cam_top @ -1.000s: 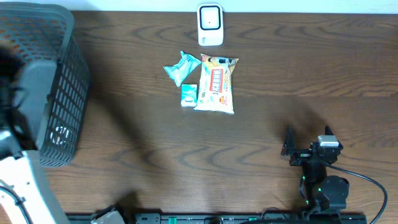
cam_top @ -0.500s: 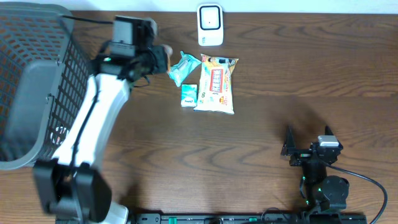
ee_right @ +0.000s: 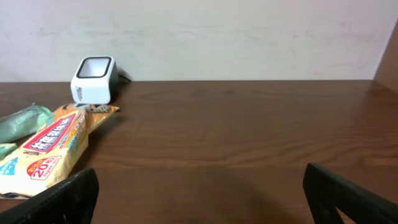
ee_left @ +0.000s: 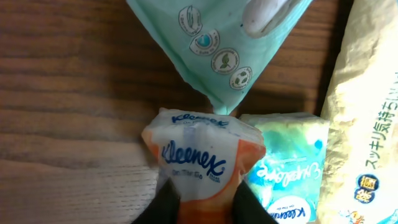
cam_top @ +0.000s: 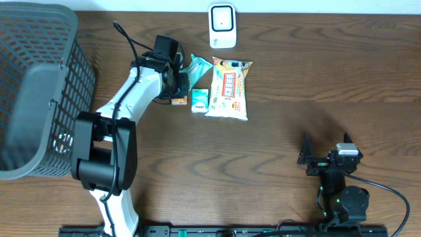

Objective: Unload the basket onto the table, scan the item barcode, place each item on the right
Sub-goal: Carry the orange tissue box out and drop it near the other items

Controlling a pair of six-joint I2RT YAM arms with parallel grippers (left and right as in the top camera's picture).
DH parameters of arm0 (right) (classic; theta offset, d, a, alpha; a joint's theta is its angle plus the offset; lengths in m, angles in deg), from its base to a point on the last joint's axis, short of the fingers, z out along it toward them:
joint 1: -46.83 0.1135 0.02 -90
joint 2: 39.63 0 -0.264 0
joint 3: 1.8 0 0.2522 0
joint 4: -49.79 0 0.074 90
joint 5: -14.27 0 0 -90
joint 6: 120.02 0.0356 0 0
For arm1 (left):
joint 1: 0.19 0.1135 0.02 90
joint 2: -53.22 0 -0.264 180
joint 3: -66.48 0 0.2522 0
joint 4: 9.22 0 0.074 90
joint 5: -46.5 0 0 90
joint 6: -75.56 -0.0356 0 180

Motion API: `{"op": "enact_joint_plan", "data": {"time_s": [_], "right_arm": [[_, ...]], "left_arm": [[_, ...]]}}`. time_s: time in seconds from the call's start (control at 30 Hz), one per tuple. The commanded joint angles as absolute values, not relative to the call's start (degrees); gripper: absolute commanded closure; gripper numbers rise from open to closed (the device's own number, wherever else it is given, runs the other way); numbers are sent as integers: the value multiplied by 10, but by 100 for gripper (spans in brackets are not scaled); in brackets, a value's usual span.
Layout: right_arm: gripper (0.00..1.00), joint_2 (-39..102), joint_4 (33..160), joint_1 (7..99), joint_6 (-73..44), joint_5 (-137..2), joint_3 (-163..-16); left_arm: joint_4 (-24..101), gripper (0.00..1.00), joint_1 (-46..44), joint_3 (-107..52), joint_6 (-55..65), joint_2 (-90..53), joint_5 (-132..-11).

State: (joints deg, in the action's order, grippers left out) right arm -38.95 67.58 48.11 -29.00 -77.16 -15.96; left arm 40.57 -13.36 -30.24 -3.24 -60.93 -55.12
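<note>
Overhead, the left arm stretches to the far middle of a wooden table (cam_top: 316,85), where several packets lie just near of a white barcode scanner (cam_top: 222,26). The left gripper (ee_left: 208,196) has a dark finger on each side of an orange-and-white Kleenex pack (ee_left: 200,158), the leftmost packet. The frame cuts the fingers off, so I cannot tell whether they pinch it or only touch it. Around it lie a small teal tissue pack (ee_left: 289,155), a green pouch (ee_left: 217,50) and a yellow bag (cam_top: 229,87). The right gripper (cam_top: 325,150) sits at the near right, spread wide and empty. A grey basket (cam_top: 39,85) is partly cropped at the left.
</note>
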Motion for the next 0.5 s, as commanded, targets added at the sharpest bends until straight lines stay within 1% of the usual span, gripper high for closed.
{"op": "enact_joint_plan", "data": {"time_s": [0.0,0.03,0.1,0.23,0.47], "right_arm": [[1,-393,678,483,-284,-771,-159],[1,-393,678,483,-284,-771,-159],[1,-393,678,483,-284,-771,-159],[1,-393,678,483,-284,-771,-159],[1,-393,678,483,-284,-771,-159]], "left_arm": [[409,58,-131,-307,-41,-617,-542],[409,49,-131,-307,-41,-613,-542],[410,40,-129,-312,-42,-602,-542],[410,39,-117,-329,-44,-556,-542],[398,38,-51,-346,-44,-398,-529]]}}
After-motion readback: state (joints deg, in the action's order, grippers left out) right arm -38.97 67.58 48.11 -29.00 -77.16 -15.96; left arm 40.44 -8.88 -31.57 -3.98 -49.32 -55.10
